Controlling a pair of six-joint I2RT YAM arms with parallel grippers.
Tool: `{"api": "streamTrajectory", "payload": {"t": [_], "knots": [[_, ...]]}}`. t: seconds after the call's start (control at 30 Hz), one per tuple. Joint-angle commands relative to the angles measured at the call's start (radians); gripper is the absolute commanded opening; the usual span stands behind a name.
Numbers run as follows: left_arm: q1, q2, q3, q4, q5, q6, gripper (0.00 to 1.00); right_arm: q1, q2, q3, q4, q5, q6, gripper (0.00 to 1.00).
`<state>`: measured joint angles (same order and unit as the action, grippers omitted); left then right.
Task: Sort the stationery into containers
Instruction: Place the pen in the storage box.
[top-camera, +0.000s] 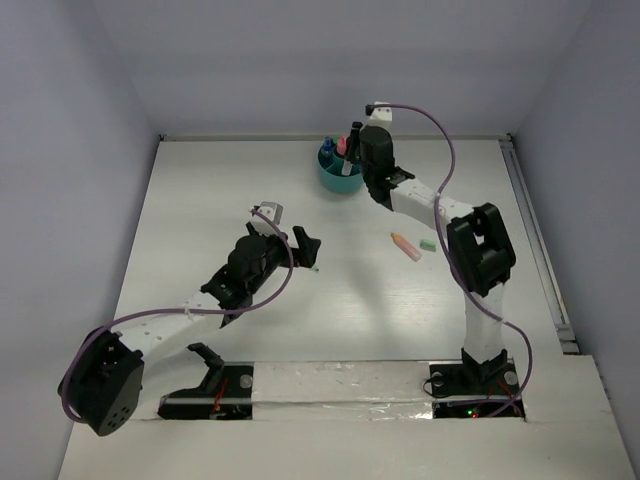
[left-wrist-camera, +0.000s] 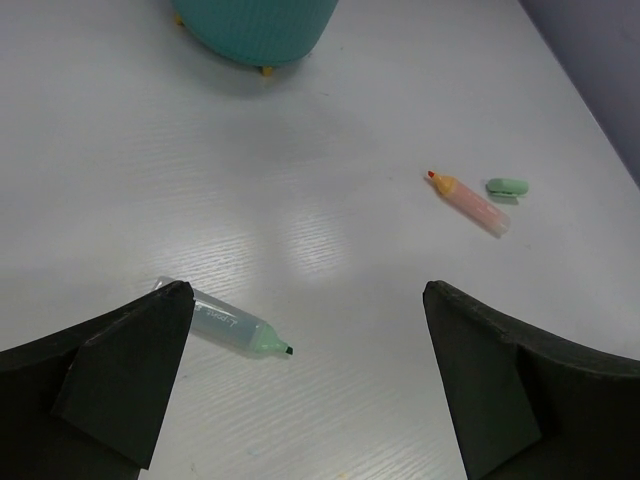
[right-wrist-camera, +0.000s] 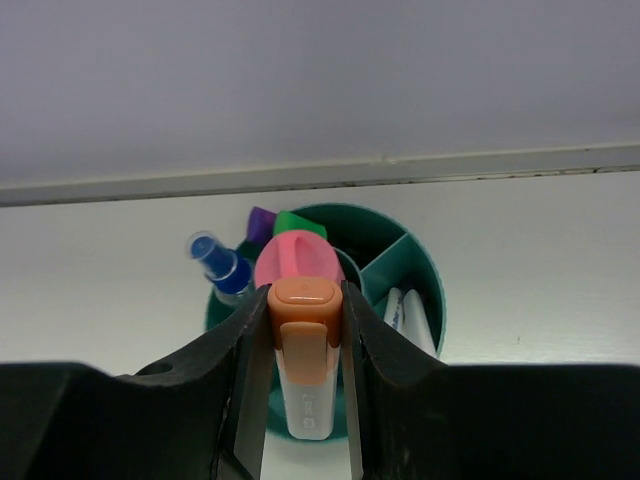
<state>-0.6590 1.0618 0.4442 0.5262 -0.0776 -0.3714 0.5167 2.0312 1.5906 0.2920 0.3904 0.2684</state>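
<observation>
From above we see the teal cup (top-camera: 338, 184) at 12 o'clock on the worktop (top-camera: 220, 200), right jaws over it, from the left wrist, left jaws spread wide and holding nothing, green highlighter (left-wrist-camera: 235, 328) lying at 7 o'clock, orange highlighter (left-wrist-camera: 470, 203) at 2 o'clock, from the right wrist, right jaws clenched on an orange-capped marker (right-wrist-camera: 304, 350).

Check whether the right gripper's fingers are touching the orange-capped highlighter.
Touching. The right wrist view shows both fingers of the right gripper pressed against the sides of the orange-capped highlighter, with no gap.
</observation>
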Motion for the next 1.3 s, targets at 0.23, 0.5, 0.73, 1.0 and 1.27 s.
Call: {"api": "streamTrajectory", "payload": {"t": [0.23,0.5,0.73,1.0,1.27], "knots": [[-0.001,0.0,0.045,0.026,-0.01,0.0,0.99,0.003,0.057,0.046,0.199,0.094,-0.06,0.0],[-0.001,0.006,0.042,0.032,-0.019,0.0,0.99,0.003,0.032,-0.02,0.21,0.064,-0.055,0.4],[-0.001,0.03,0.053,0.028,-0.01,0.003,0.98,0.003,-0.02,0.008,0.112,0.022,-0.081,0.58],[-0.001,-0.045,0.028,0.02,-0.079,0.005,0.97,0.028,-0.19,-0.099,-0.064,-0.148,-0.028,0.47],[0.009,-0.169,-0.018,-0.014,-0.254,-0.029,0.97,0.172,-0.318,-0.325,-0.232,-0.375,0.063,0.04]]}}
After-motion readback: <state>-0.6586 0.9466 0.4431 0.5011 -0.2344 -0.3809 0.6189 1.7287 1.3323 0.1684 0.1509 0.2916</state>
